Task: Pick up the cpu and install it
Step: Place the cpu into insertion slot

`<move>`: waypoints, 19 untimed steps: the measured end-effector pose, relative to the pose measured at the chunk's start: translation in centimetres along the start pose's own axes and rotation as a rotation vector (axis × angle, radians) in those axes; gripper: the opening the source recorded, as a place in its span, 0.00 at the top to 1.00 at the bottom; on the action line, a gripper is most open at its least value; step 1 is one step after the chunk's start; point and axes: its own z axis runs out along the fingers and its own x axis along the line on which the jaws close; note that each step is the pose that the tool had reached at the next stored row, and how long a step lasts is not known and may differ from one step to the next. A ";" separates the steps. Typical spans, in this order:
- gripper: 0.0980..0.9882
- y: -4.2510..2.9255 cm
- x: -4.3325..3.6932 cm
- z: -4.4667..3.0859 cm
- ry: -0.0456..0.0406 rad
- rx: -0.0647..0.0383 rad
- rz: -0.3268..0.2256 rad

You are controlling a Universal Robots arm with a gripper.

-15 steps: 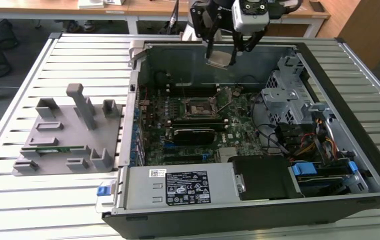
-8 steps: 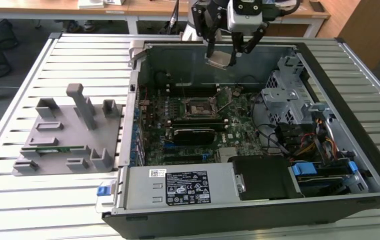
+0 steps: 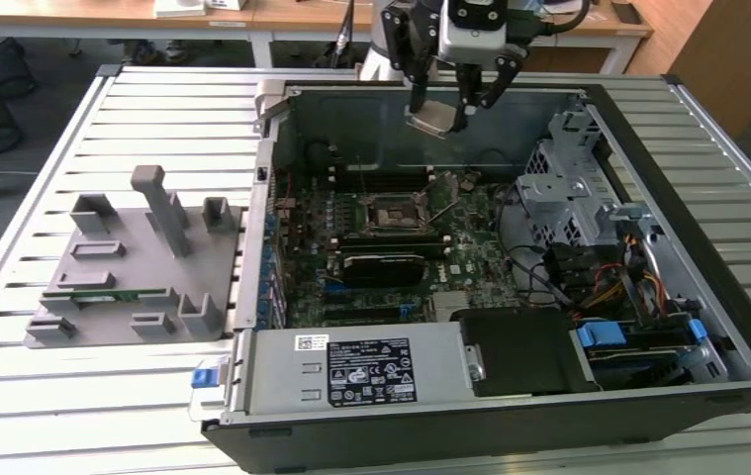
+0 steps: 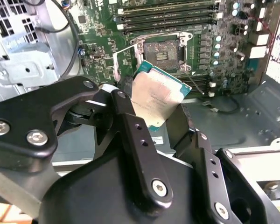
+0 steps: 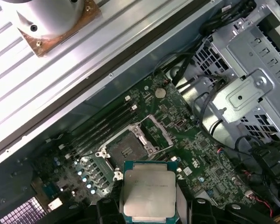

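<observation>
My gripper (image 3: 449, 107) hangs above the far side of the open computer case, shut on the cpu (image 3: 430, 121), a flat square chip with a silvery top. In both wrist views the cpu (image 4: 155, 100) (image 5: 148, 193) sits clamped between the two black fingers (image 4: 133, 135), tilted, well above the motherboard. The black cpu socket (image 3: 386, 215) (image 4: 162, 53) (image 5: 127, 150) lies below on the green board with its metal frame raised open. The cpu is not touching the socket.
A grey drive cage (image 3: 571, 188) and bundled cables (image 3: 619, 287) fill the case's side on the exterior view's right. The power supply (image 3: 355, 368) lines the near wall. A grey parts holder (image 3: 131, 267) with a green memory stick (image 3: 105, 293) stands on the slatted table (image 3: 32, 396).
</observation>
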 end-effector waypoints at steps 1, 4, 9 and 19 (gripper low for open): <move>0.51 0.01 0.00 0.01 -0.0007 0.000 0.013; 0.51 0.02 0.01 0.03 -0.0028 -0.001 0.050; 0.51 0.04 0.03 0.07 -0.0063 -0.003 0.111; 0.51 0.09 0.07 0.15 -0.0130 -0.005 0.231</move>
